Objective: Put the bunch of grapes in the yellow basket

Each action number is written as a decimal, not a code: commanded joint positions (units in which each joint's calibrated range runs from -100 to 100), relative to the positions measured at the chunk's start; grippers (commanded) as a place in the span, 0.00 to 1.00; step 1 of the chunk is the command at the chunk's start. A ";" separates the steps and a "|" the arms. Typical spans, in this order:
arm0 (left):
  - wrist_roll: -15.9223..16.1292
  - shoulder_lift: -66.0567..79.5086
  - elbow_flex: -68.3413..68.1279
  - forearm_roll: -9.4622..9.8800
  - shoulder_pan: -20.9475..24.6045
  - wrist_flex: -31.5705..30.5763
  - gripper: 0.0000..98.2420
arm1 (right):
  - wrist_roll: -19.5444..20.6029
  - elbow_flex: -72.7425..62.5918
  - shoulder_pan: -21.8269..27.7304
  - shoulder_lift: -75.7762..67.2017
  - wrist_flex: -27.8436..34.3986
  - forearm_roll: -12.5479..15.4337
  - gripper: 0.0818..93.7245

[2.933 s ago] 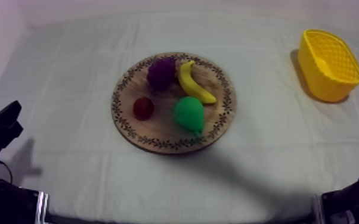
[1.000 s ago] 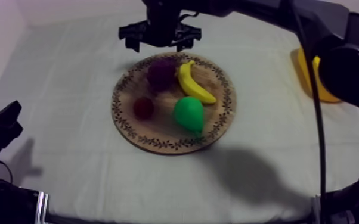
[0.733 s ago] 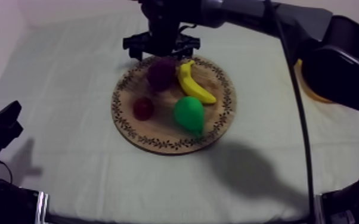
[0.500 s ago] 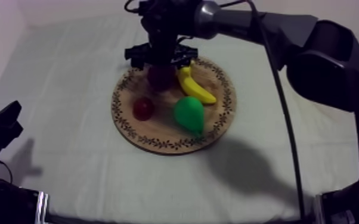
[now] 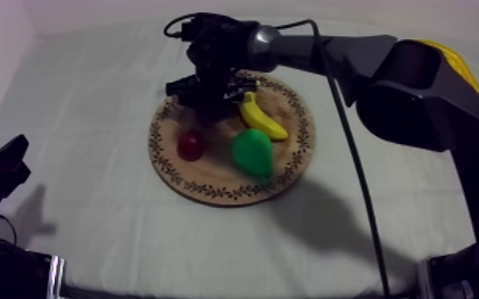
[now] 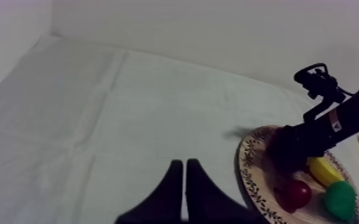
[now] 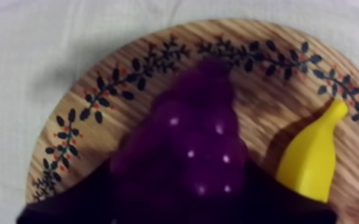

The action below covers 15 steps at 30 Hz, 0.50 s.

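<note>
The purple bunch of grapes (image 7: 188, 149) lies at the back left of the round wooden board (image 5: 211, 179), beside the banana (image 7: 310, 161). My right gripper (image 5: 211, 94) has come down over it from the upper right. Its black fingers (image 7: 68, 205) stand open on both sides of the bunch, which still rests on the board. The yellow basket (image 5: 459, 65) peeks out behind the right arm at the far right. Low at the left, my left gripper (image 6: 185, 164) has its fingers together as a narrow wedge with nothing held.
Also on the board are a banana (image 5: 260, 118), a green pear (image 5: 252, 153) and a small red fruit (image 5: 190, 145). The right arm stretches across the table's right half, above the cloth.
My right gripper has dropped from behind the board's far rim onto the grapes, and its fingers have opened around the bunch. The left arm has not moved.
</note>
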State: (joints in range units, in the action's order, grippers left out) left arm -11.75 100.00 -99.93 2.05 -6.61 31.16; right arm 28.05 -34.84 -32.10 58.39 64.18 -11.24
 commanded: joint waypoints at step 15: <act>0.00 0.00 0.04 0.02 -0.01 -0.04 0.00 | -0.67 7.70 0.19 -11.52 -0.47 -1.34 0.29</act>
State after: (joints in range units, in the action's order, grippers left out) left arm -11.75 100.00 -99.93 2.05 -6.61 31.16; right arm 27.48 -28.10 -31.92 49.01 63.71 -12.28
